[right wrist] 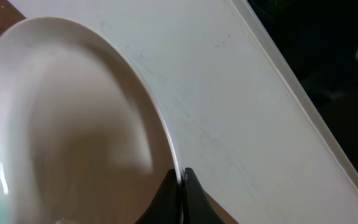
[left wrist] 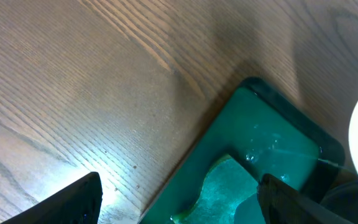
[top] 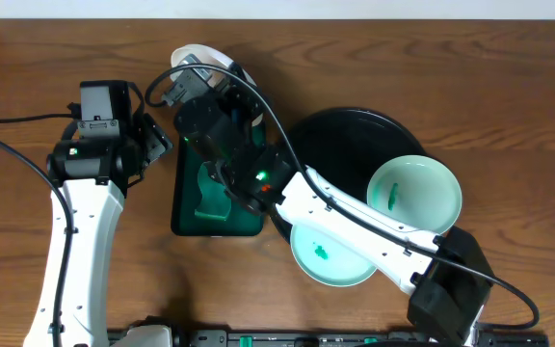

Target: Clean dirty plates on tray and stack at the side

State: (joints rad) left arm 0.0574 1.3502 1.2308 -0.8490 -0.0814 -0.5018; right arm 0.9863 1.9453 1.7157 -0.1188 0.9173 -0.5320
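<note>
Right tool [right wrist: 180, 186]: fingers shut, pinched on the rim of a small round white plate [right wrist: 73, 118], which is tilted and fills the left of the right wrist view. Overhead, the held plate sits upper centre, just beyond the top end of the dark green rectangular tray [top: 183, 220] holding a green sponge [top: 210, 202]. Contact with the wooden tabletop [top: 509, 77] cannot be made out.

Left tool [left wrist: 179, 186]: wide open, empty, above the table, left of that tray.

Large round black tray [top: 335, 145]: green-marked pale plate [top: 414, 196] at its right side, smeared pale plate [top: 326, 258] at its lower-left edge.

Judgement: the next move is the right arm's. The held plate lies up-frame of the sponge.
</note>
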